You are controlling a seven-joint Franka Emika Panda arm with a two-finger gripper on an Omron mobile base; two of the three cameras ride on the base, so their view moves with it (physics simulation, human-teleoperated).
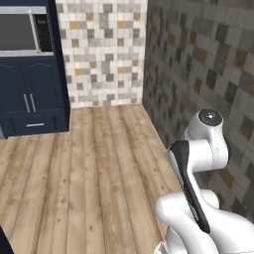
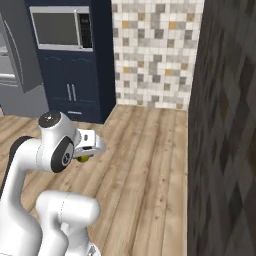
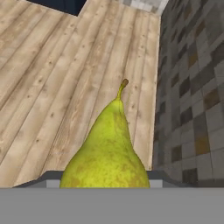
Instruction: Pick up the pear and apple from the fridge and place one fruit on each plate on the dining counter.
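Observation:
A yellow-green pear [image 3: 108, 151] with brown speckles stands stem-up in the hand view, gripped low down between the jaws. In the right base view my gripper [image 2: 86, 152] hangs off the folded white arm above the wooden floor. It is shut on the pear [image 2: 83, 159], of which a small yellow patch peeks out below the hand. The grey fridge [image 2: 20, 70] stands at the far left of that view, partly cut off. The apple, the plates and the dining counter are out of view.
A navy cabinet holding a microwave [image 1: 20, 30] stands ahead on the left. Behind it runs a pale mosaic wall [image 1: 104, 49]. A dark tiled wall [image 1: 208, 64] runs close along the right. Wooden floor [image 1: 89, 168] stretches between them.

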